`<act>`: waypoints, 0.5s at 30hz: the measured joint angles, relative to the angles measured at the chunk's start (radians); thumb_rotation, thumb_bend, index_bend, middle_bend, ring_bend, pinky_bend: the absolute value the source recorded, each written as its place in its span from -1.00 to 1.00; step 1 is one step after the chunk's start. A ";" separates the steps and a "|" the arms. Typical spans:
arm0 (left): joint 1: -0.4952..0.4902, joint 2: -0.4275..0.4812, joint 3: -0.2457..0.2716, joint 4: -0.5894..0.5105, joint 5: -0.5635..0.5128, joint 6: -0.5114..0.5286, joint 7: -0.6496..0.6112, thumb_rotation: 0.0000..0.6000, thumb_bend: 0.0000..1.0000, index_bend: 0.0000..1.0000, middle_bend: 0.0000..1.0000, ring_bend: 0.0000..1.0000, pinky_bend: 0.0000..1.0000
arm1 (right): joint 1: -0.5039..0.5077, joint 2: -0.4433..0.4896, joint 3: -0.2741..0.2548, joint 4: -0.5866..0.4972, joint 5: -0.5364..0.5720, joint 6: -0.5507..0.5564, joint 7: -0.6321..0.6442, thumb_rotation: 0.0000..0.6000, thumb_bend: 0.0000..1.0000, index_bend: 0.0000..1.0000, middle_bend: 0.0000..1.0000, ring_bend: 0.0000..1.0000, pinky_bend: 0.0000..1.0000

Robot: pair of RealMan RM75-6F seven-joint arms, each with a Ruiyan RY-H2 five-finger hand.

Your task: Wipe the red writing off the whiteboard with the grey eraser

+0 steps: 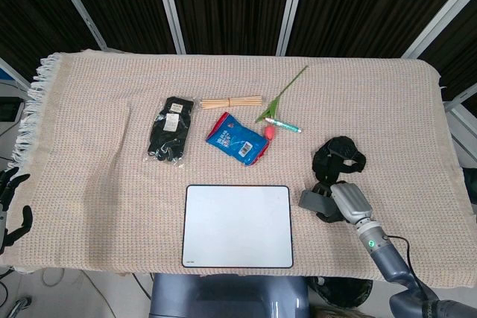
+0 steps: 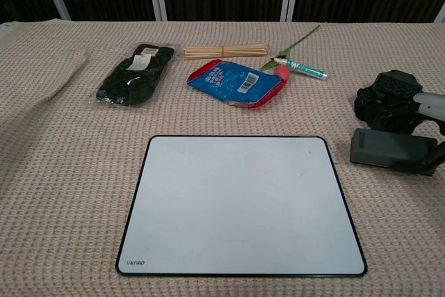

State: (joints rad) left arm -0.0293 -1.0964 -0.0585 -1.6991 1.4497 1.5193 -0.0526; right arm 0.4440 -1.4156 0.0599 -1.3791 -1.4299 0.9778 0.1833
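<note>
The whiteboard lies at the table's near edge, and its surface looks blank white with no red writing visible. My right hand holds the grey eraser just off the board's right edge, low down at the cloth. Whether the eraser touches the cloth is unclear. My left hand shows only as dark spread fingers at the far left edge of the head view, over the table's left edge, holding nothing.
A black strap bundle lies right behind the right hand. Further back are a blue snack packet, a marker pen, a green stem, wooden sticks and packaged black gloves. A beige cloth covers the table.
</note>
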 measured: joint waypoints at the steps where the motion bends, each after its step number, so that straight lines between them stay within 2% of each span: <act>1: 0.000 0.000 0.000 0.000 0.000 0.000 0.000 1.00 0.12 -0.66 -0.91 -0.95 -0.81 | 0.003 0.007 -0.008 0.012 -0.011 -0.006 0.012 1.00 -0.46 -0.38 -0.40 -0.45 -0.61; 5: 0.000 -0.001 0.000 -0.001 -0.001 0.000 0.002 1.00 0.12 -0.66 -0.91 -0.95 -0.81 | 0.016 0.042 -0.042 0.039 -0.049 -0.038 0.059 1.00 -0.68 -0.80 -0.71 -0.70 -0.66; 8: 0.000 -0.002 0.001 -0.001 -0.001 -0.001 0.004 1.00 0.12 -0.66 -0.91 -0.95 -0.81 | 0.022 0.066 -0.056 0.036 -0.060 -0.050 0.085 1.00 -0.76 -0.98 -0.89 -0.81 -0.66; 15: 0.001 -0.002 -0.001 -0.001 -0.003 0.000 0.003 1.00 0.12 -0.66 -0.91 -0.95 -0.81 | 0.006 0.102 -0.041 -0.001 -0.067 0.028 0.119 1.00 -0.77 -1.00 -0.94 -0.83 -0.67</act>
State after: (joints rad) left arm -0.0287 -1.0982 -0.0591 -1.6996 1.4471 1.5198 -0.0491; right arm 0.4499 -1.3133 0.0191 -1.3797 -1.4970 1.0055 0.3021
